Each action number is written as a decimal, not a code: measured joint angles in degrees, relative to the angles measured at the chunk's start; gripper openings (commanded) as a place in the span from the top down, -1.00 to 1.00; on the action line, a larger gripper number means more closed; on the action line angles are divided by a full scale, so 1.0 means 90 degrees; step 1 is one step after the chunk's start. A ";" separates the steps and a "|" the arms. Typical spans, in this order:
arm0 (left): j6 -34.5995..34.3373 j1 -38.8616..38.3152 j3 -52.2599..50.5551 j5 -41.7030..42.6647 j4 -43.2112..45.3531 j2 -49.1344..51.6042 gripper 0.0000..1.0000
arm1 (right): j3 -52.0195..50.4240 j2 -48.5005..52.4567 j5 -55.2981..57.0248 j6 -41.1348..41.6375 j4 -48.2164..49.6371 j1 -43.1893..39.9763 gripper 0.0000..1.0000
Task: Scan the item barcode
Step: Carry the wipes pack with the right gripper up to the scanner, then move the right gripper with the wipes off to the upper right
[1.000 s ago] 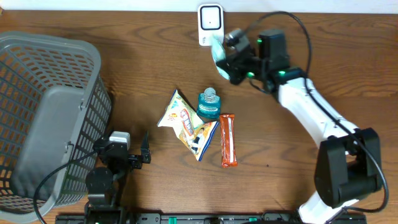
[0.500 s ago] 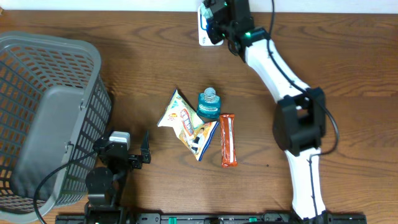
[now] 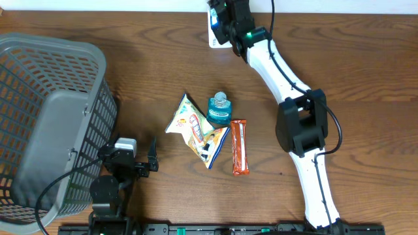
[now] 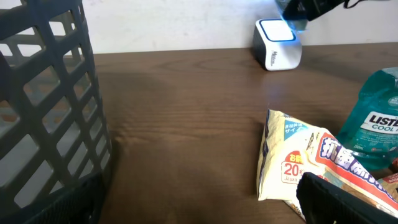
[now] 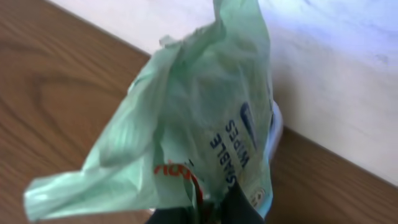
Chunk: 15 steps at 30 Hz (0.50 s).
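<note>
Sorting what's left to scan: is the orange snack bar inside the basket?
No, the orange snack bar lies on the table beside the mouthwash bottle, far from the basket.

Seen from overhead, the right gripper (image 3: 223, 14) covers most of the scanner (image 3: 212, 39). Only the left edge and the near end of the scanner show. In the right wrist view the green packet (image 5: 186, 124) is blurred and cut by the top edge, and it hides nearly all of the scanner behind it. In the left wrist view the basket (image 4: 43, 93), far left of the scanner, runs out of the picture. The bottle (image 4: 376, 124), in front of the scanner to the right, is cut by the right edge.
</note>
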 measured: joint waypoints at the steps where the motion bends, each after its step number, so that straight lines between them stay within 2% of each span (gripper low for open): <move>1: 0.0000 0.0000 0.0000 0.0002 0.0000 0.0000 -0.96 | 0.0102 0.0000 0.0148 0.0000 -0.0223 0.0007 0.98; 5: 0.0000 0.0000 0.0000 0.0000 0.0000 0.0000 -0.96 | 0.0585 -0.0002 0.1326 0.0007 -0.1549 0.0002 0.98; 10: 0.0002 0.0000 0.0000 0.0002 0.0000 0.0000 -0.96 | 0.0665 -0.0041 0.3223 0.0010 -0.2494 -0.0233 0.98; 12: 0.0000 0.0000 0.0000 0.0002 0.0000 0.0000 -0.96 | 0.0665 -0.0041 0.4095 0.0010 -0.2793 -0.0656 0.98; 15: 0.0000 0.0000 0.0000 0.0000 0.0000 0.0000 -0.96 | 0.0695 -0.0044 0.4537 0.0085 -0.3288 -0.1336 0.98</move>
